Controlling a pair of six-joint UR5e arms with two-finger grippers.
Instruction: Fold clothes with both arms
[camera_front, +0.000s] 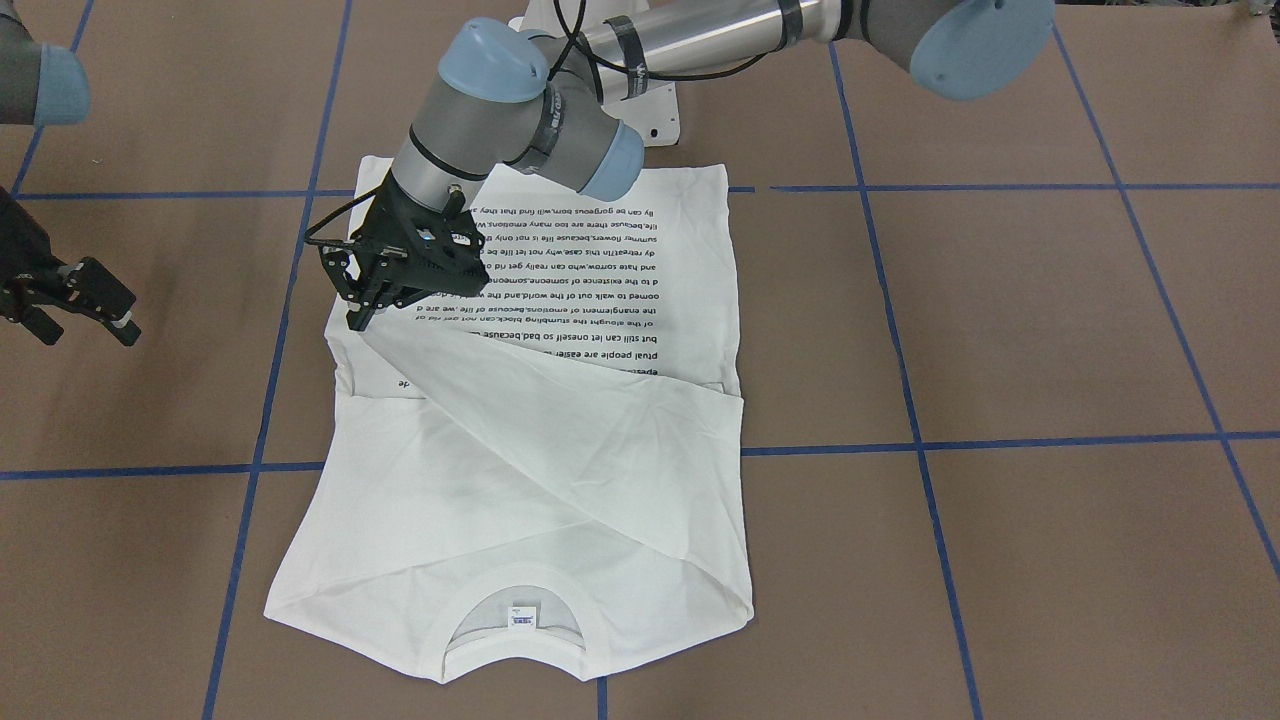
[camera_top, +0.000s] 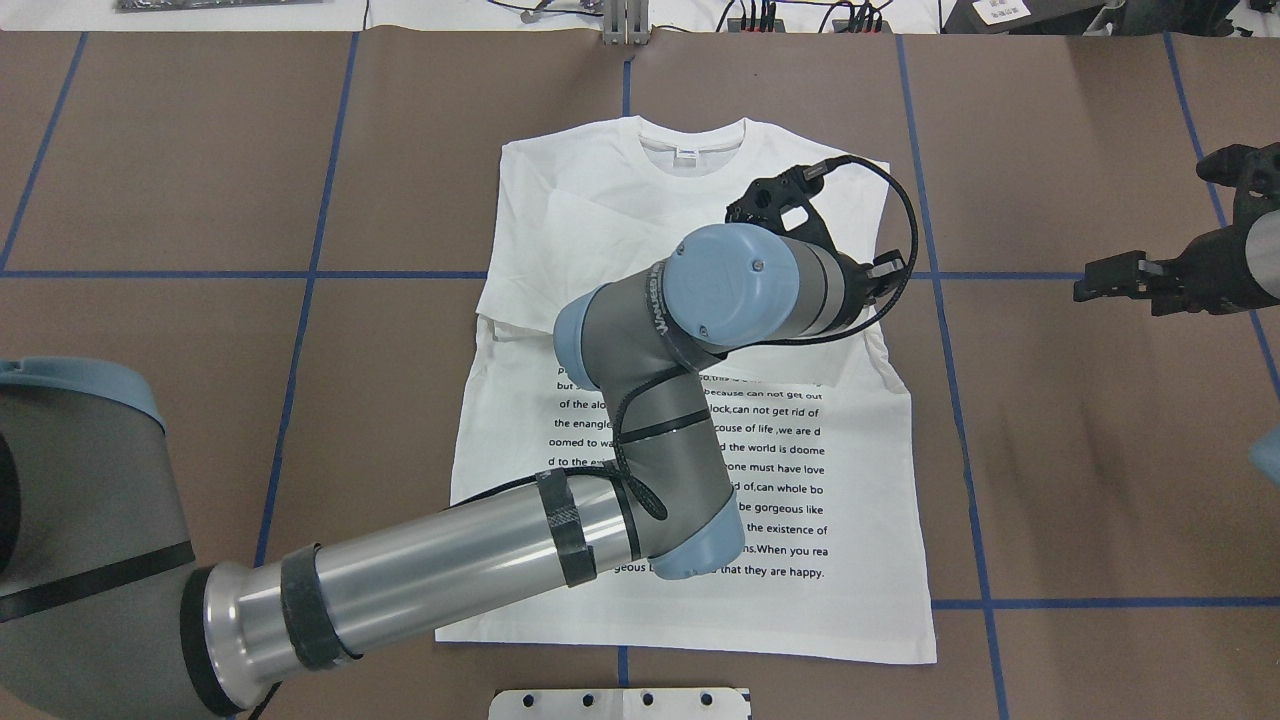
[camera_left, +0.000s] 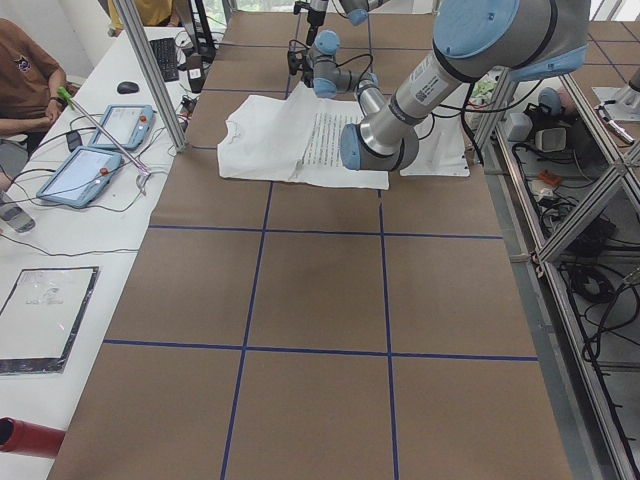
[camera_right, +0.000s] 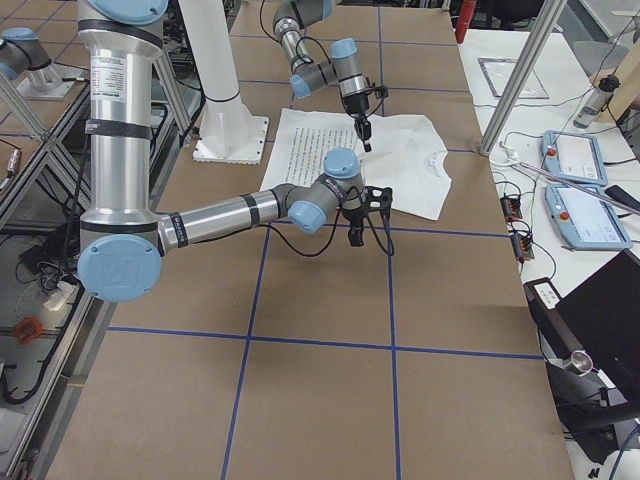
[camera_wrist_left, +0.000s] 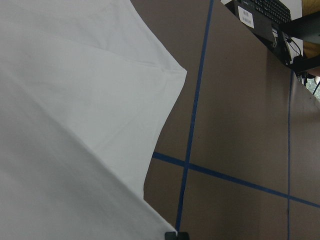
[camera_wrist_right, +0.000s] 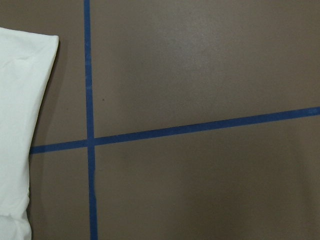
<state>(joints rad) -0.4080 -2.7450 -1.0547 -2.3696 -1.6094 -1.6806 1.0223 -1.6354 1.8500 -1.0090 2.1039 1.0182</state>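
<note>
Overhead view, left to right. The left arm (camera_top: 430, 570) enters at lower left and reaches across the shirt (camera_top: 870, 470), with its wrist above the chest. The left gripper (camera_front: 360, 320) points down. Its tips are at the end of a sleeve (camera_front: 560, 410) that is folded diagonally over the chest, near the shirt's edge on the robot's right. The fingers look drawn close together (seen side-on only); I can't tell if any cloth is pinched between them.

The shirt lies flat and roughly centred on the brown table (camera_top: 150, 400). The print block (camera_top: 790, 470) faces up, the hem is toward the robot base, and the collar and neck label (camera_top: 688, 152) are on the far side. The body has light creases.

The right gripper (camera_front: 88, 335) hangs over bare table, well apart from the shirt's right edge. Its fingers (camera_front: 125, 328) are spread wide with nothing between them. Its wrist view shows a blue tape cross (camera_wrist_right: 90, 142) and only the shirt's edge at frame left.
</note>
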